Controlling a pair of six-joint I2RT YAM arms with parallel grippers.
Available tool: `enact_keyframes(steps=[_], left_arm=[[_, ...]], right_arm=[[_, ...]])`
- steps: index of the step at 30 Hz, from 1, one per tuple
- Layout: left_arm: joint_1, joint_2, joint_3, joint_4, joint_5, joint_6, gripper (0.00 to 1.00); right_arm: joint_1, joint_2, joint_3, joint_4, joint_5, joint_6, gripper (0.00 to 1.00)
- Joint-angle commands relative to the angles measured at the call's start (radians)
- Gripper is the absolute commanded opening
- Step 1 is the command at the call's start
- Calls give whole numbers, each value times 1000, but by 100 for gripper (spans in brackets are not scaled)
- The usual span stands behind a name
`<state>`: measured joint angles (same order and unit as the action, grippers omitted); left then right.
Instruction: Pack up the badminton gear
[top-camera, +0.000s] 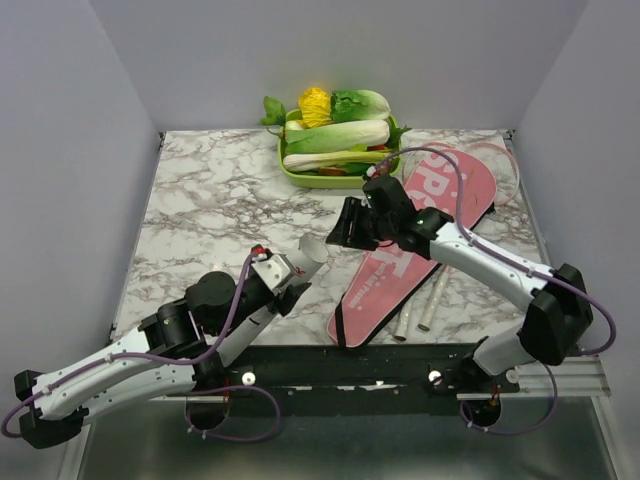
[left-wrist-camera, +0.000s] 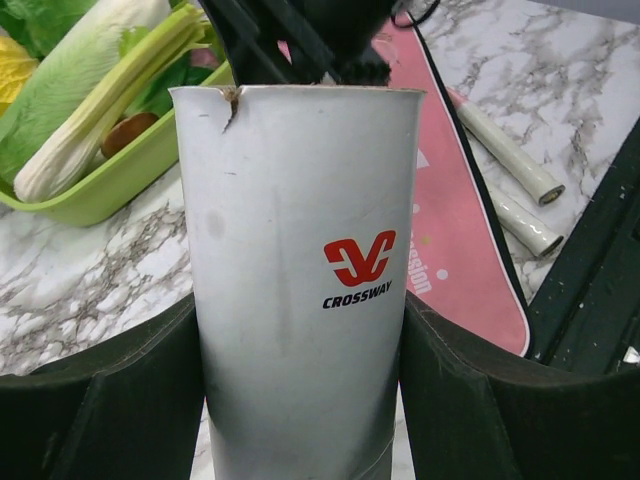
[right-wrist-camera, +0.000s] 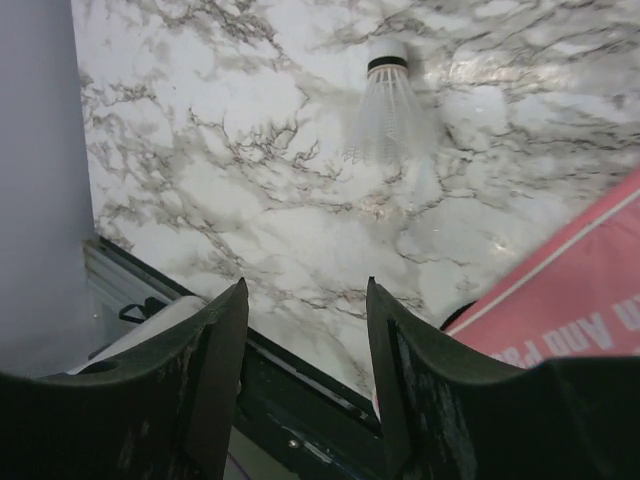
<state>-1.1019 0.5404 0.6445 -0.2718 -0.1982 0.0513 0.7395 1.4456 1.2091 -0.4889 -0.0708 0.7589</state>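
My left gripper (top-camera: 283, 283) is shut on the long white tube (top-camera: 300, 268), which it holds slanted near the table's front edge. In the left wrist view the tube (left-wrist-camera: 300, 250), with a red logo and an open torn rim, fills the space between the fingers (left-wrist-camera: 130, 410). The pink cover bag (top-camera: 420, 240) lies flat at the right, also seen in the left wrist view (left-wrist-camera: 455, 230). Two pale racket handles (top-camera: 430, 300) stick out beside it. My right gripper (top-camera: 343, 228) is open and empty, just beyond the tube's open end. A white shuttlecock (right-wrist-camera: 388, 115) lies on the marble ahead of it.
A green tray of vegetables (top-camera: 340, 178) stands at the back centre and shows in the left wrist view (left-wrist-camera: 110, 185). Grey walls close in the table on three sides. A black rail (top-camera: 400, 365) runs along the front edge.
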Motion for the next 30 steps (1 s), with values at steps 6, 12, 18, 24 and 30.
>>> enact_keyframes(steps=[6,12,18,24,30], left_arm=[[-6,-26,14,-17,-99,-76,0],[-4,-48,12,-14,-99,-82,0],[-4,-72,12,-20,-104,-82,0],[-6,-82,9,-15,-104,-84,0],[-4,-74,10,-15,-99,-82,0]], right_arm=[[47,182,-95,352,-92,313,66],[67,260,-102,424,-67,431,67],[81,334,-82,423,-11,513,67],[80,352,-59,406,98,531,67],[67,415,-5,400,129,536,67]])
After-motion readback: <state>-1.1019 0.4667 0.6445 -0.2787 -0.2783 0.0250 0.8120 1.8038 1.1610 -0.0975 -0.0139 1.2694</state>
